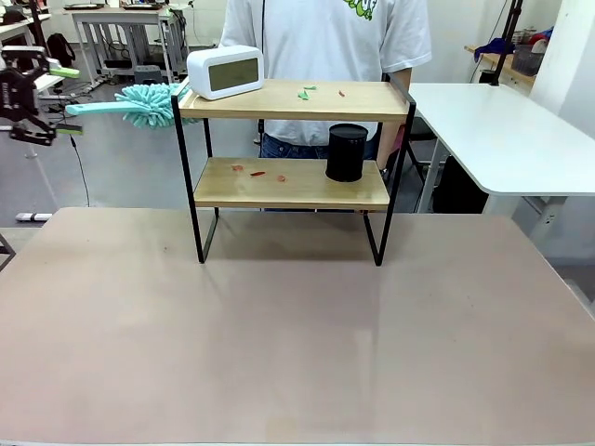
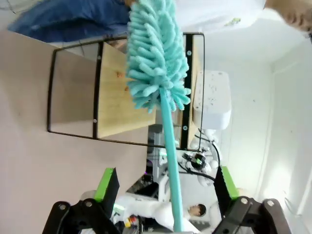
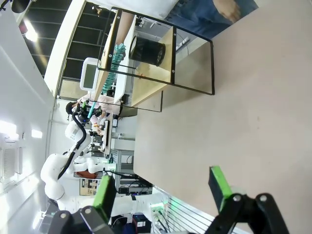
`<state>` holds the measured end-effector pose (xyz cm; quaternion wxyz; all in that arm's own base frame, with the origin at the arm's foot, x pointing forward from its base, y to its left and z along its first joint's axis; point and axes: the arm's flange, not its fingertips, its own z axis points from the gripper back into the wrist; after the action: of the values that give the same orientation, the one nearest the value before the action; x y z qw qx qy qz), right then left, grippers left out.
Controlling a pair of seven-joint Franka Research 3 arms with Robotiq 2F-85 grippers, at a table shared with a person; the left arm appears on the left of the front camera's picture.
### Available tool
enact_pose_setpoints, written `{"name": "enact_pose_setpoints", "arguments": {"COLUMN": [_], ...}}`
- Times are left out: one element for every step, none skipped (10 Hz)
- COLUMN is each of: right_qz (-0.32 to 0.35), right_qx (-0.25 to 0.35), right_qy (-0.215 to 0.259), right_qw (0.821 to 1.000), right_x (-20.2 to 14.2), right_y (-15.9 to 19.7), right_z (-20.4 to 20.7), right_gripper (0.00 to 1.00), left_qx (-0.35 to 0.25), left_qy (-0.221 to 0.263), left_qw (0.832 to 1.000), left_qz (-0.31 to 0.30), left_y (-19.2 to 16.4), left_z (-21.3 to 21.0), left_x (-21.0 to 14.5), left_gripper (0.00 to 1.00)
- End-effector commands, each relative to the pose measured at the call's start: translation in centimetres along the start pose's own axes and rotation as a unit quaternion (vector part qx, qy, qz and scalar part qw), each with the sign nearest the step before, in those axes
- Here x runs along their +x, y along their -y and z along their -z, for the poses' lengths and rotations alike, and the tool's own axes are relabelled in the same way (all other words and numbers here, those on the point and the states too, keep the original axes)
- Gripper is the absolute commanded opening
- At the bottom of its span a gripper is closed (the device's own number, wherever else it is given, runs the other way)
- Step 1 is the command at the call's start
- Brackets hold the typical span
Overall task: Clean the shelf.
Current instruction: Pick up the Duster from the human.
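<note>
I am logging: left hand, fingers spreading wide, straddling handle of teal duster beside shelf; right hand gaping, empty.

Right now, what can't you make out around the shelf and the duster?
Whether the left gripper clamps the duster: left wrist view, handle runs off the bottom edge.
Clock reading: front view, too faint.
Scraps on the shelf: front view, too small to identify.
What lies behind the black can: front view, hidden by it.
</note>
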<state>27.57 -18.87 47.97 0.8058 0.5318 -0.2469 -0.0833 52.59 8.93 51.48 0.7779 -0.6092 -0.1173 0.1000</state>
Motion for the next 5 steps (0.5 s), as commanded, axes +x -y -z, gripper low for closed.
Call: {"name": "enact_pose_setpoints", "arguments": {"right_qz": [-0.014, -0.014, -0.014, -0.014, -0.014], "right_qx": [0.010, 0.010, 0.010, 0.010, 0.010], "right_qy": [0.005, 0.005, 0.005, 0.005, 0.005], "right_qw": [1.000, 1.000, 1.000, 1.000, 1.000], "right_x": [0.3, 0.3, 0.3, 0.3, 0.3], "right_y": [-0.1, -0.1, -0.1, -0.1, -0.1], "right_z": [0.0, 0.0, 0.0, 0.0, 0.0], "right_gripper": [1.00, 1.00, 1.00, 1.00, 1.00], "left_qx": [-0.035, -0.032, -0.027, -0.031, -0.024], "left_qy": [-0.048, -0.069, -0.077, -0.089, -0.088], "left_qw": [0.998, 0.997, 0.996, 0.995, 0.995], "left_qz": [-0.023, -0.033, -0.035, -0.038, -0.036], "left_y": [0.5, 0.0, -0.1, -0.2, -0.1], "left_z": [1.7, 3.3, 4.3, 4.8, 5.2], "left_x": [1.0, 1.2, 1.2, 1.2, 1.0], "left_gripper": [1.00, 1.00, 1.00, 1.00, 1.00]}}
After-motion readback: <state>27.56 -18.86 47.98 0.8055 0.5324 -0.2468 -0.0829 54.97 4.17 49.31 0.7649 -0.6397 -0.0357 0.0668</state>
